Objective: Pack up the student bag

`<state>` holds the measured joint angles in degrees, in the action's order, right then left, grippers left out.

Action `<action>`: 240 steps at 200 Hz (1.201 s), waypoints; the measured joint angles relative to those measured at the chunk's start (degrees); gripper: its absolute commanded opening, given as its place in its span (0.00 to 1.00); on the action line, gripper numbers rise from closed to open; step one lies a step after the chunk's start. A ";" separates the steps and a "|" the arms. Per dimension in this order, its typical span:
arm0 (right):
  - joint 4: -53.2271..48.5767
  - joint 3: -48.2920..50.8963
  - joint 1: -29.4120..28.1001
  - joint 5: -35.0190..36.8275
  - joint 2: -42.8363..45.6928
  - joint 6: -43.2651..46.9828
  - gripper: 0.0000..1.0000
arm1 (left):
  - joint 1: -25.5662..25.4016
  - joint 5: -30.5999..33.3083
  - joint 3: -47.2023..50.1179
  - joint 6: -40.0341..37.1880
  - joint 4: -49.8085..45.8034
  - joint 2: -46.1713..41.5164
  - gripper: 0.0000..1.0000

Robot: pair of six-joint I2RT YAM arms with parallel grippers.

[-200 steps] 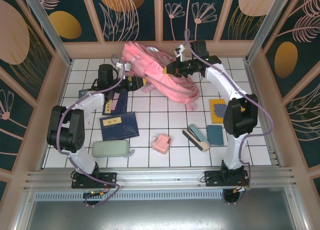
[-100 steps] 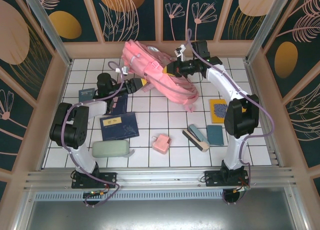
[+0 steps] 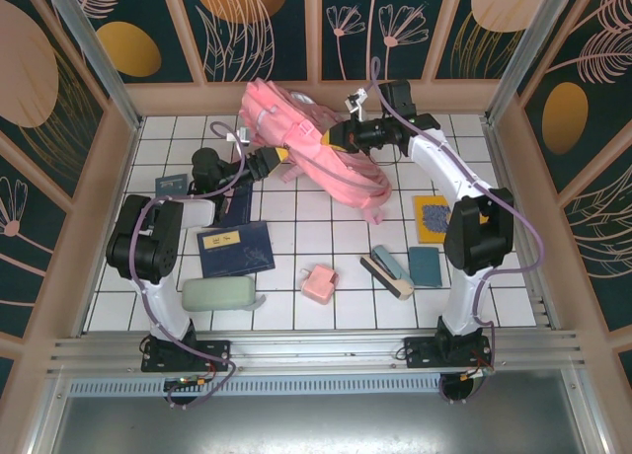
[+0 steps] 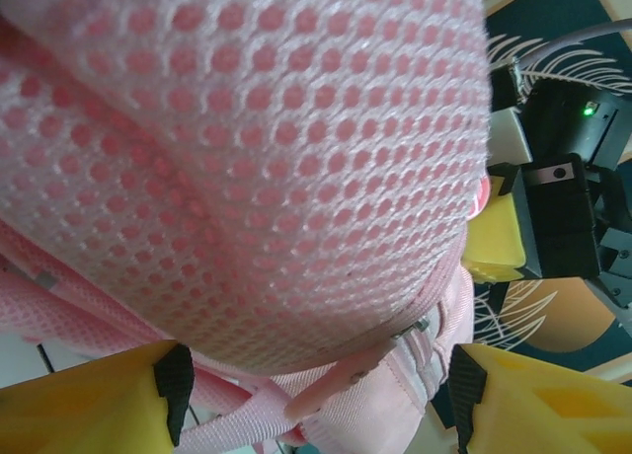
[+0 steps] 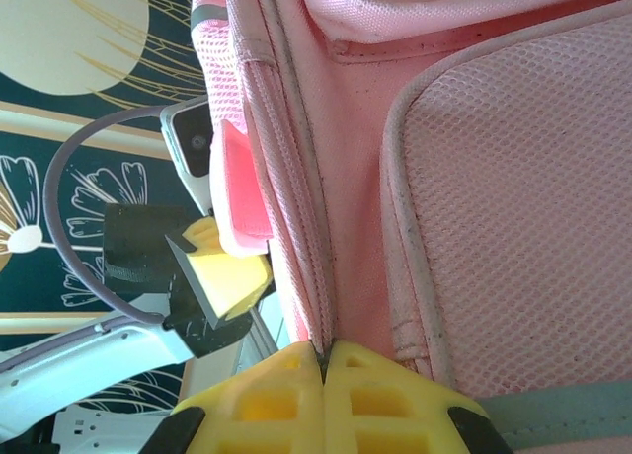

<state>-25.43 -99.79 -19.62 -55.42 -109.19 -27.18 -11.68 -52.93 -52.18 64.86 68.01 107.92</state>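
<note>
Since every loose item lies on the surface [image 3: 326, 212] nearer the bases than either pincer, packing looks barely begun; my read is the bag is only being held for opening.

Bag [image 3: 316, 148]: one, pink, sits between the two pincers. Right pincer [image 5: 324, 365] is clamped together on a bag seam. Left pincer [image 4: 316, 400] has fingers apart, straddling strap and mesh padding, no grip that I can see.

Left to pack, all well short of the pincers:
- green case [image 3: 219, 294]: one
- dark blue notebooks [image 3: 235, 249]: two
- yellow card [image 3: 432, 217]: one
- teal book [image 3: 426, 266]: one
- teal-and-tan bar [image 3: 387, 272]: one
- pink box [image 3: 318, 282]: one
- small blue card [image 3: 170, 186]: one

Whether the bag holds anything, can't tell.
</note>
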 measured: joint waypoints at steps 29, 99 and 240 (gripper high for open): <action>0.09 0.00 -0.15 -0.15 0.09 -0.37 0.00 | -0.33 -0.02 0.02 4.13 5.99 1.55 0.68; -0.04 0.00 -0.31 0.00 0.09 -0.31 0.00 | -0.37 0.02 1.70 6.82 9.31 2.05 0.61; -0.42 0.00 -0.35 0.50 0.09 0.26 0.00 | -0.76 -0.68 3.58 6.38 8.35 -0.98 0.59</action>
<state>-25.85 -99.79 -19.97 -54.92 -109.10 -26.92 -12.45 -53.60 -48.60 71.24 76.36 106.94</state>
